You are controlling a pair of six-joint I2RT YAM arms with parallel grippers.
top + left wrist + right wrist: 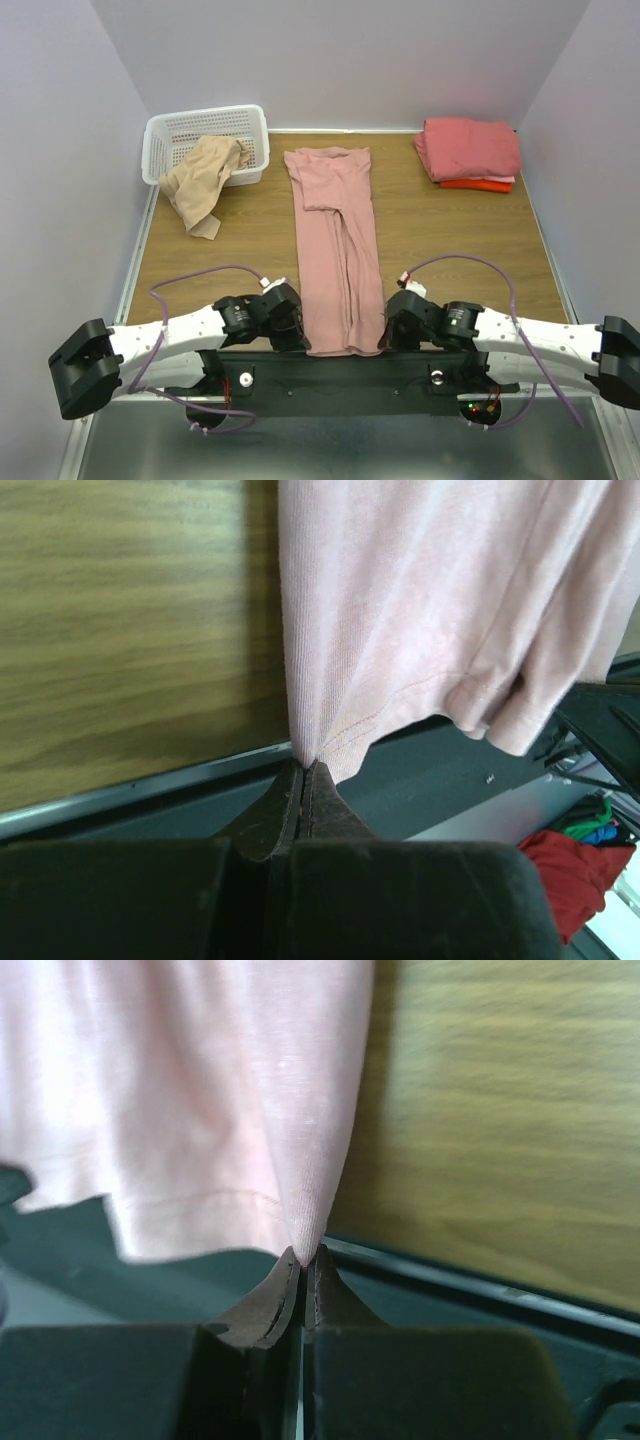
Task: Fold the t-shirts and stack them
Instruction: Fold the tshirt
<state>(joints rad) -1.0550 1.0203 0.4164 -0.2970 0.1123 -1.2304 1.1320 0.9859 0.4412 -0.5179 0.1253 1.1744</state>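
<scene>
The dusty-pink shirt (335, 240) lies down the middle of your tabletop (450, 250). It is folded lengthwise into a long narrow strip running from 12 o'clock to 6 o'clock. Its sides are turned in over each other, with soft wrinkles along the length, and the stitched hem end reaches just past the near edge of the wood.

At 10 o'clock a beige shirt (205, 185) spills crumpled out of the white basket (200, 125) onto the wood. At 2 o'clock you have a folded salmon-pink shirt (468, 148) stacked on an orange-red one (478, 185).

Your left gripper (303, 772) is pinched tight on the strip's near-left hem corner, with the cloth drawn to a point between its tips. Your right gripper (305, 1255) is likewise clamped on the near-right hem corner, jaws together with only fabric between them.
</scene>
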